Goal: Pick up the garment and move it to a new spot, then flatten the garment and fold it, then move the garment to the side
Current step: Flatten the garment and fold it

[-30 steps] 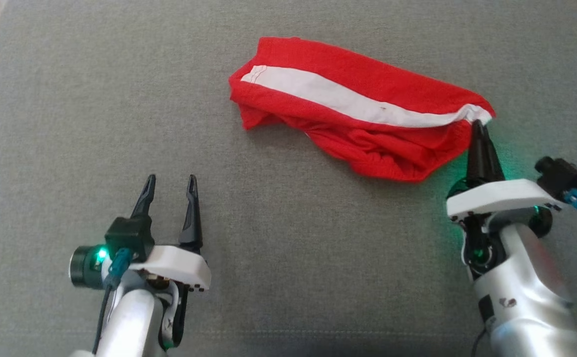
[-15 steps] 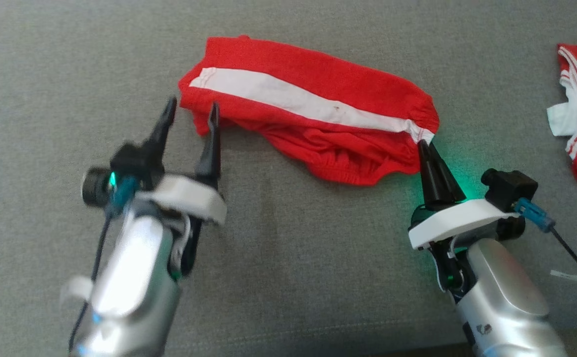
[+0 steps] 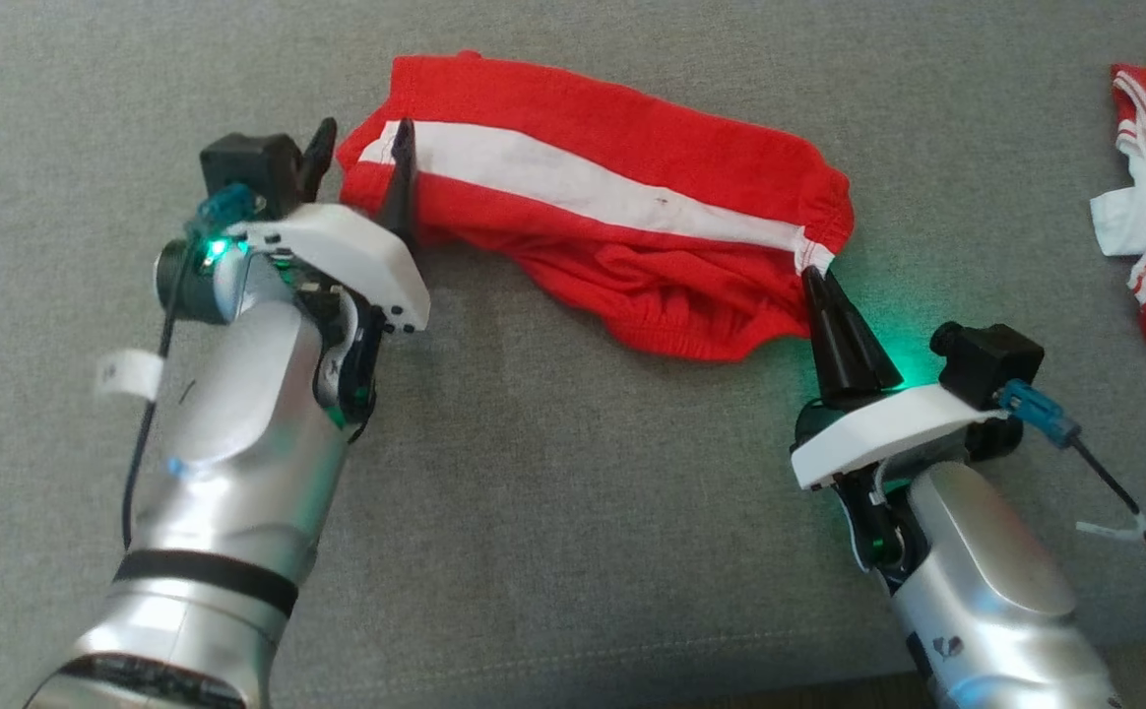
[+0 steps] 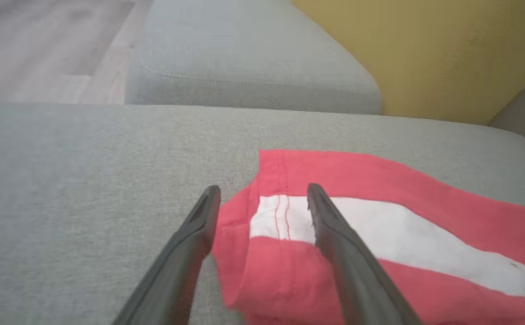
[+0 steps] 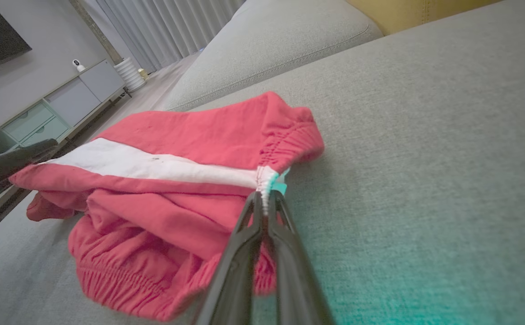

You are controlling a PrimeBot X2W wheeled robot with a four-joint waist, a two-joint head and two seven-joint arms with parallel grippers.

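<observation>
Left wrist view: left gripper (image 4: 262,189) wide astride the bright red, white-striped garment (image 4: 402,189) — I'd close low (right gripper (image 5: 263,198) pinches the opposite corner).

Garment (image 3: 632,138): matt red cloth, white band. Sofa cushion (image 3: 573,551): grey coarse-woven fabric, matt. Left forearm (image 3: 228,443): glossy silver shell.

Silver arms (image 3: 238,414) carry white plates (image 3: 337,246), dark fingers (image 3: 844,340).
</observation>
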